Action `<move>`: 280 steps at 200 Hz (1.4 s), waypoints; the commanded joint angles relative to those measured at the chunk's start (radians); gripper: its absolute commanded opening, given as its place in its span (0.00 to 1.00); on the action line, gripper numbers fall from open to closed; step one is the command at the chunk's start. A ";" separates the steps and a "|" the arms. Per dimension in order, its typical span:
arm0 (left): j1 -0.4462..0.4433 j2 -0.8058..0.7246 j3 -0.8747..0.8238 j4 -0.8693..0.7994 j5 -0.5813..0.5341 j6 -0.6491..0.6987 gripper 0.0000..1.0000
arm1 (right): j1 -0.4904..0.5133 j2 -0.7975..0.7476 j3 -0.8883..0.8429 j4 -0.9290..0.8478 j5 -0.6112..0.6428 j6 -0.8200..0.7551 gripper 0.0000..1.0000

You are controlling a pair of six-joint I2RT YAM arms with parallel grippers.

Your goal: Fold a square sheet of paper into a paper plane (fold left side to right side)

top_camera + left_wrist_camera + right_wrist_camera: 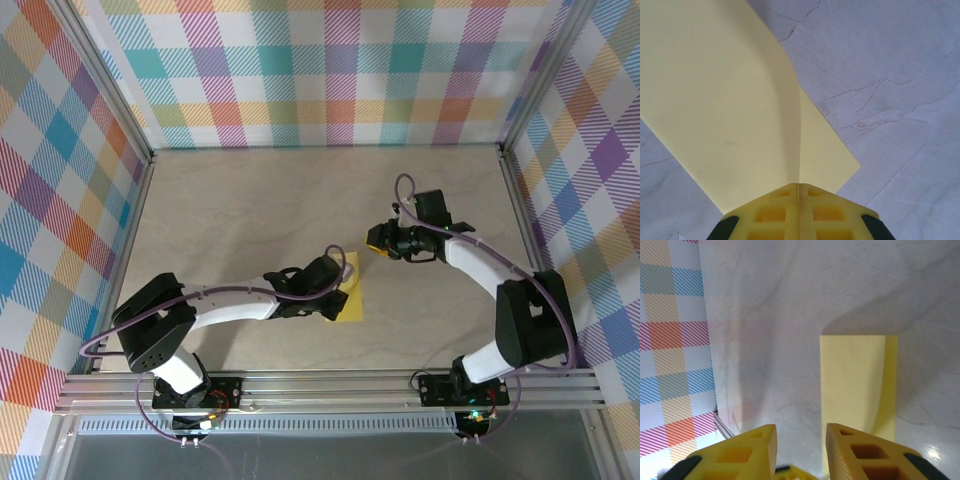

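Paper (351, 300) is lying on the surface (240, 210), its edge pinched tight in my left pincer (799, 190), flap curling up. Right pincer (800, 437) is hanging narrowly parted, empty, nearby. I'm planning a low sweep rightward, matching edges before pressing any crease.

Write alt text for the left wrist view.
The left claw is shut on the edge of a yellow sheet of paper, whose upper layer curls up over a flat lower layer on the grey marbled table.
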 commanded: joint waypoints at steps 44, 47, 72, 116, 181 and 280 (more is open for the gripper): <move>0.102 -0.030 -0.063 0.105 0.224 -0.088 0.00 | 0.036 -0.057 -0.227 0.033 -0.050 -0.034 0.12; 0.103 -0.028 -0.061 0.103 0.222 -0.090 0.00 | 0.042 -0.054 -0.233 0.037 -0.049 -0.031 0.10; 0.105 -0.008 -0.045 0.095 0.220 -0.112 0.00 | 0.098 -0.031 -0.280 0.096 -0.034 0.002 0.02; 0.103 0.029 -0.046 0.152 0.225 -0.169 0.00 | 0.163 -0.001 -0.312 0.167 -0.013 0.044 0.00; 0.105 0.047 -0.053 0.197 0.233 -0.204 0.00 | 0.210 0.039 -0.327 0.202 0.002 0.064 0.00; 0.130 0.050 -0.059 0.161 0.265 -0.161 0.00 | 0.235 0.134 -0.314 0.190 0.029 0.044 0.00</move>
